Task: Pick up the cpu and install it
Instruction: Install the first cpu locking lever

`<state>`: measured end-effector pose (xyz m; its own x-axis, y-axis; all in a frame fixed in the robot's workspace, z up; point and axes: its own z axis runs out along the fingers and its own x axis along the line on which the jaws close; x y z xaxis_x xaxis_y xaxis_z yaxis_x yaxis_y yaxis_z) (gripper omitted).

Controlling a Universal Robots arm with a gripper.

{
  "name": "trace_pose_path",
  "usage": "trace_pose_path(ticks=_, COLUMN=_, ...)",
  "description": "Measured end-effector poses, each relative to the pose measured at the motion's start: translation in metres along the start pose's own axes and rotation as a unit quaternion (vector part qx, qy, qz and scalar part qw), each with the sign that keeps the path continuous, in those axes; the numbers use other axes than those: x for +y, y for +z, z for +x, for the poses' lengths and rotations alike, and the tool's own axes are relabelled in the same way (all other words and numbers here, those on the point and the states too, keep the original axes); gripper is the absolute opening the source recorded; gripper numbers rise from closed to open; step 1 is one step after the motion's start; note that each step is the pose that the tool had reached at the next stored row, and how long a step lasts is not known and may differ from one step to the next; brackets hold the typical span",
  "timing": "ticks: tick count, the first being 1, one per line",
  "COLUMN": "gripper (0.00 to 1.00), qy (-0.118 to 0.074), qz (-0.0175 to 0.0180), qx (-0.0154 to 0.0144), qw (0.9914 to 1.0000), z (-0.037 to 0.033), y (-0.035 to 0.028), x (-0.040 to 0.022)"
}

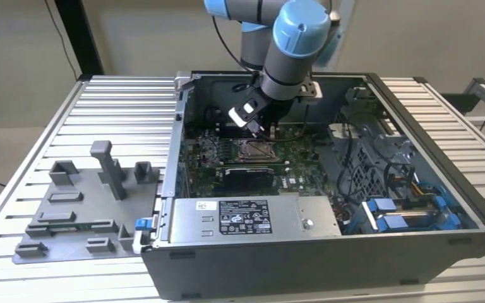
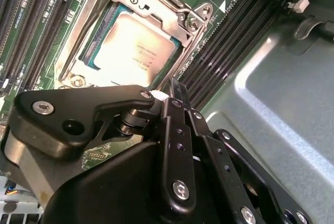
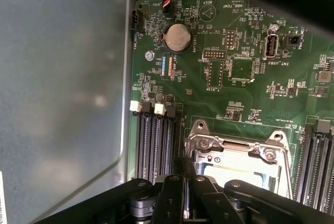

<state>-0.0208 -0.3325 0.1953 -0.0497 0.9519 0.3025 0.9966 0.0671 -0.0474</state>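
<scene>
My pincer (image 1: 255, 129) hangs inside the open computer case (image 1: 310, 265) on the bench (image 1: 116, 101), just above the middle of the exterior view. Its fingers are drawn together and grip nothing. In the second wrist view the cpu (image 2: 136, 51) lies flat in the motherboard socket, ringed by the metal frame (image 2: 195, 21), just beyond my fingertips (image 2: 175, 87) and apart from them. Grey fixture blocks (image 1: 83, 208) stand on the bench at the exterior view's left.
</scene>
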Motion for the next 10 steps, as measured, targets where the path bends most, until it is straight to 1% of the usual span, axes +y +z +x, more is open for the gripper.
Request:
trace_pose_path(ticks=2, gripper=0.00, qy=0.001, qz=0.0024, qx=0.0002, qw=1.00000, z=-0.0001, y=0.0000, x=0.0008)
trace_pose_path(ticks=5, gripper=0.00, qy=0.003, qz=0.0080, qx=0.0006, qw=0.99996, z=-0.0002, y=0.0001, x=0.0021)
trace_pose_path(ticks=10, gripper=0.00, qy=0.006, qz=0.0156, qx=0.0012, qw=0.99986, z=-0.0004, y=0.0003, x=0.0042)
